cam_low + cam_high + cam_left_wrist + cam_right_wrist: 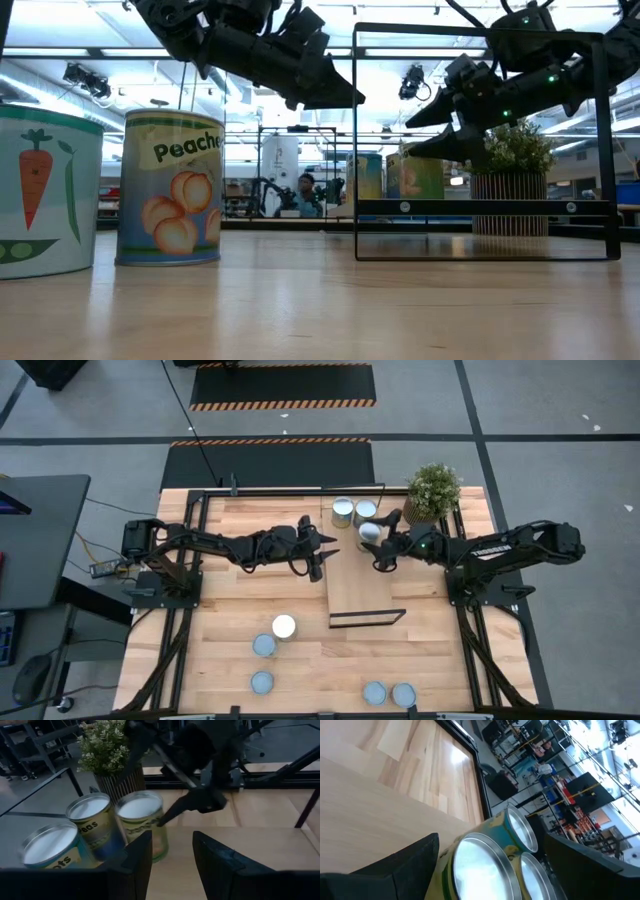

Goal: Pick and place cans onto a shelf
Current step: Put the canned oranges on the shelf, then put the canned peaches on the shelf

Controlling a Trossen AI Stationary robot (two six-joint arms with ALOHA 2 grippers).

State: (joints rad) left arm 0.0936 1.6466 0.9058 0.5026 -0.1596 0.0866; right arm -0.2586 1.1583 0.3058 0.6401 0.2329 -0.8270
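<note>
Seen from above, the right gripper (376, 550) straddled a can (369, 532) on the shelf (364, 585), fingers spread at its sides — whether it grasped the can could not be told. Two more cans (354, 512) stood just behind, beside a plant (432, 490). The left gripper (322, 552) hovered part open and empty near the shelf's edge — five cans (284, 626) waited on the table (230, 610).

The near can (170, 188) on the table reads "Peache", the word running off round its side, above painted peaches. Beside it, the can at the left (45, 190) shows only a carrot, a green bean and peas. On the shelf cans (95, 827), labels show fragments: "eas", "ots".
</note>
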